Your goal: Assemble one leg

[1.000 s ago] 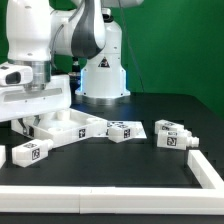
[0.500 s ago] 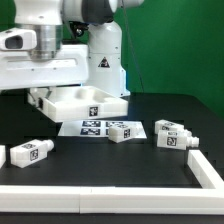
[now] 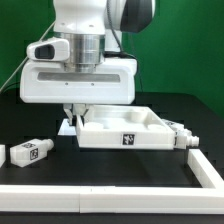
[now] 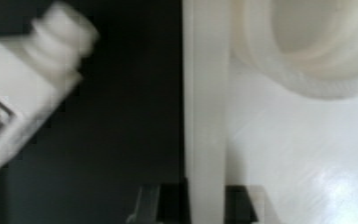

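Inside the gripper (image 3: 73,112), white square piece (image 3: 125,128); one leg (image 3: 30,152) nearby.

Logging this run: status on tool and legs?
Tool shut on white square piece. Leg lies loose, ungrasped. Another leg close by piece's corner, exterior view's right.

A small white plastic oblong block (image 3: 31,152) with a black-and-white square tag lies on its side on the black bench (image 3: 120,172), below the tool (image 3: 76,112) and well off to the exterior view's left of it. The end of the white border rail lies just left of it, cut off by the frame edge. Another block (image 3: 185,138) lies on the tool's other side, partly hidden by the flat white square panel (image 3: 125,130) that the tool grips. In the wrist view, one blurred block (image 4: 19,90) lies tilted near the panel's edge without touching it.
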You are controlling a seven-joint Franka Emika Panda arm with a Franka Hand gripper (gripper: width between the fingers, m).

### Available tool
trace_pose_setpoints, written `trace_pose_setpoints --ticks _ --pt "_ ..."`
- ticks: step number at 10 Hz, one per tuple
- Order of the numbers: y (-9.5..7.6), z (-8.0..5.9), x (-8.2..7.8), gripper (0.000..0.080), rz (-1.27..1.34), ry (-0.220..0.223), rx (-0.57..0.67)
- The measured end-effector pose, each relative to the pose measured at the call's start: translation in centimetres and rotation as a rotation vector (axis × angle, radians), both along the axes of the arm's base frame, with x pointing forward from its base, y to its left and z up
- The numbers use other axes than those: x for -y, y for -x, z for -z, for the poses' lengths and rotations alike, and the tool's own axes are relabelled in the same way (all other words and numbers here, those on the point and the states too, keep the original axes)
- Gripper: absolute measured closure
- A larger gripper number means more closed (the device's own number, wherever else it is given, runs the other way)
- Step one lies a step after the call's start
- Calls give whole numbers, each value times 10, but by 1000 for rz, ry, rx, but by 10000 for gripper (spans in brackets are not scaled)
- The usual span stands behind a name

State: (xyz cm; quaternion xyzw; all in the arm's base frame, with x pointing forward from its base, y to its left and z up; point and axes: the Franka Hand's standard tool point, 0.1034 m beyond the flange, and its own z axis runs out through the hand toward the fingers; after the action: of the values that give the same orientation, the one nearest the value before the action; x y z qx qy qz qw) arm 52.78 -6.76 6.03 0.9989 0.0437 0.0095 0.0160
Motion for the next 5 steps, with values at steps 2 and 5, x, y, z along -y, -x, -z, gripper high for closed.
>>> trace_pose_setpoints --ticks 2,5 --pt "-1 2 2 755 -12 -5 -4" --pt "-1 3 1 755 -14 -6 -6"
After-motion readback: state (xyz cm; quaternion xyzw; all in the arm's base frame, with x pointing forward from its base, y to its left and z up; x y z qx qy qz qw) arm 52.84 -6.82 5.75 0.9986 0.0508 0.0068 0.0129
